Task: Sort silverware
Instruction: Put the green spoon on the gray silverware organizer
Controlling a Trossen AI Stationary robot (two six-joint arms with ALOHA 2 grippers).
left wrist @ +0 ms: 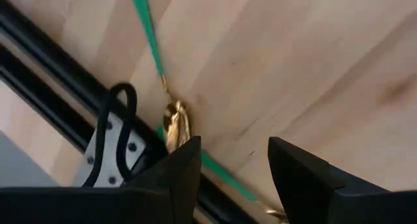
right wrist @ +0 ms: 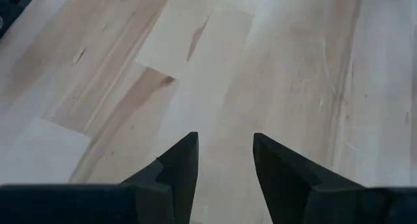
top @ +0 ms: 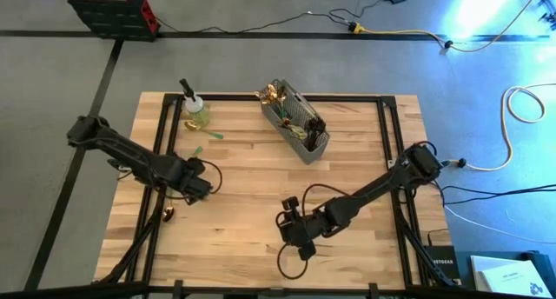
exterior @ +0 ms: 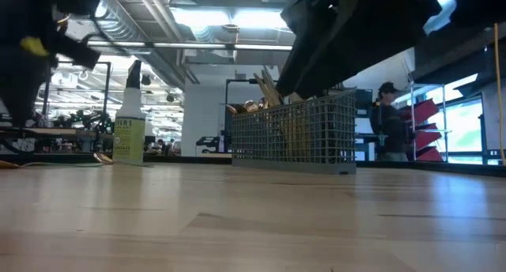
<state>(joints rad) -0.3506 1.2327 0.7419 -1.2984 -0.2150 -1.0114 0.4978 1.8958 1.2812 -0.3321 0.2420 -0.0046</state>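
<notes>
Bare worktop (exterior: 253,224) fills the foreground from where I stand low at its edge, and it is the biggest thing here: pale wood planks with a dark frame around them.

Next in size are the two dark arms. On the left, the left gripper (top: 198,179) hangs over the near left part of the worktop, jaws apart with nothing between them. On the right, the right gripper (top: 294,231) hovers over the near middle, jaws also apart and empty, only plain wood beneath.

Then the grey mesh caddy (top: 296,122) at the far side, already bristling with gold and dark handles. Near its left stands the spray bottle (top: 196,109).

Smallest are the loose pieces. A green-handled spoon (left wrist: 176,123) with a gold bowl lies at the left edge, right beside the dark frame rail (left wrist: 52,81) and just ahead of the left jaws. Another green handle (top: 206,133) lies near the bottle, and a small gold piece (top: 168,214) sits at the near left edge.

My worry is that spoon. It lies flat and thin against the wood, so the jaws could skid over it or nudge it off the edge. The rail and a black cable loop (left wrist: 114,120) crowd it, and a finger could snag there.
</notes>
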